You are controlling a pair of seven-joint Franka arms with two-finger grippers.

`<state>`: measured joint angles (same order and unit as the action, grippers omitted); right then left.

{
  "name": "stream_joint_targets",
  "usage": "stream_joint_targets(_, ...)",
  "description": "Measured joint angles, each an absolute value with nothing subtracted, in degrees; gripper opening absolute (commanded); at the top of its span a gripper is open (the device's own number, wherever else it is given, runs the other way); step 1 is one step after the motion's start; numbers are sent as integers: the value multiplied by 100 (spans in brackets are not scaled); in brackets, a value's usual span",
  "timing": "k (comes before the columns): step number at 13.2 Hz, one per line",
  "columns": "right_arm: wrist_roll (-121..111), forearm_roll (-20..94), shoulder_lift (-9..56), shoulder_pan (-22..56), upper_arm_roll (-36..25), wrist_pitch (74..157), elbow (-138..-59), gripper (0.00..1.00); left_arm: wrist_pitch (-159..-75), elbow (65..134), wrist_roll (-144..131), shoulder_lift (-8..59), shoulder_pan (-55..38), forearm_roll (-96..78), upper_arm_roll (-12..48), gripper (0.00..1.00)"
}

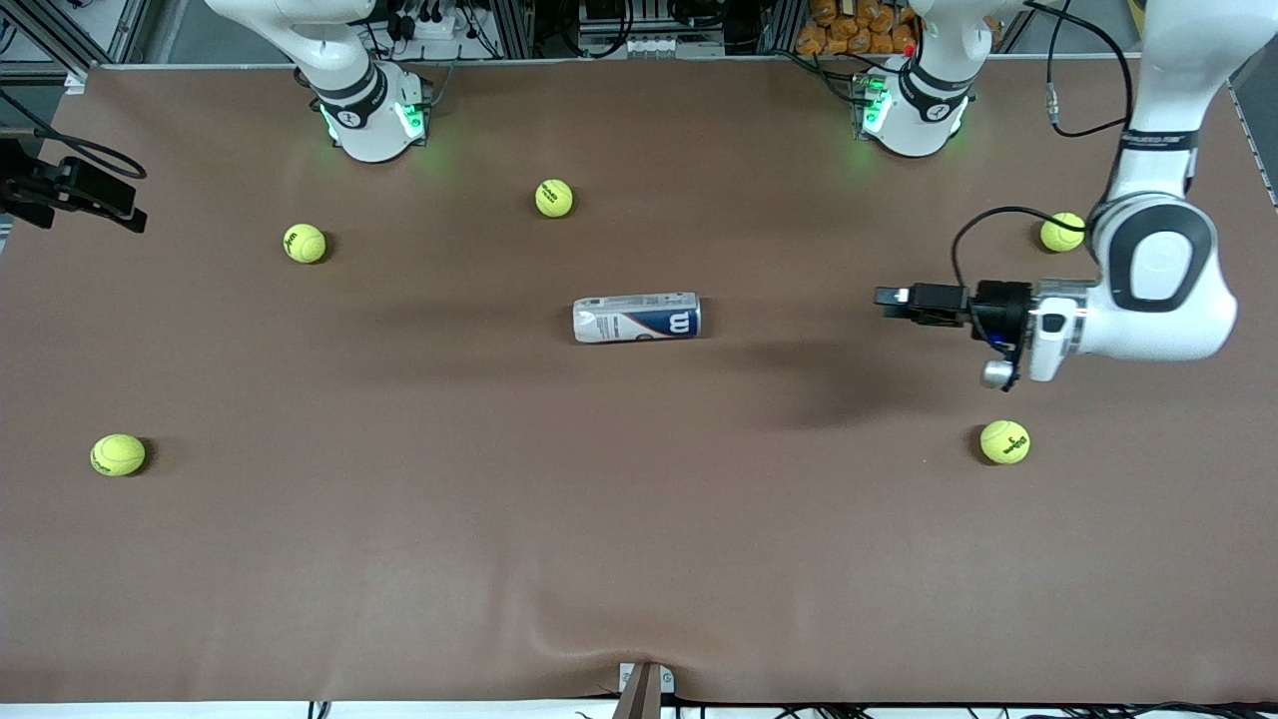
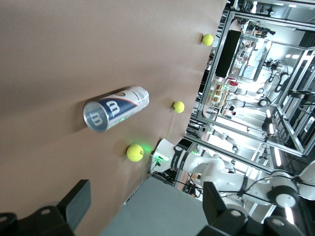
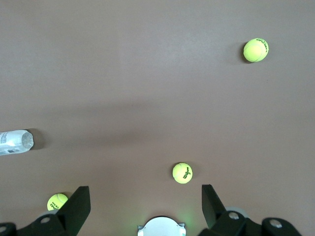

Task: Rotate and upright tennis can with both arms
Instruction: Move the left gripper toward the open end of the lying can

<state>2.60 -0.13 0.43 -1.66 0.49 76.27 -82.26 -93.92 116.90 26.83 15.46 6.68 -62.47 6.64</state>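
The tennis can [image 1: 637, 318] lies on its side in the middle of the brown table, its navy "W" end toward the left arm's end. It also shows in the left wrist view [image 2: 115, 109], round end facing the camera, and at the edge of the right wrist view [image 3: 15, 141]. My left gripper [image 1: 887, 298] points sideways at the can from well off toward the left arm's end, well above the table. It is open and empty [image 2: 147, 209]. My right gripper [image 3: 146, 211] is open and empty, high over the table near its own base, partly in the front view.
Several yellow-green tennis balls lie scattered: one [image 1: 554, 198] and another [image 1: 305, 243] near the right arm's base, one [image 1: 118, 454] at the right arm's end, one [image 1: 1062, 232] and one [image 1: 1004, 441] close to the left arm's wrist.
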Motion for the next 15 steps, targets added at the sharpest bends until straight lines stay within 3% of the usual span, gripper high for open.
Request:
stream_joint_targets(5,268,81,42,-410,50,7636,-8218,100,-10102,12657,3904,1620,606,-7220,1115,100)
stream_joint_targets(15,268,83,42,-412,94,7646,-8194,100,-10867,12919,5301,2453,314,-8407,1534,100)
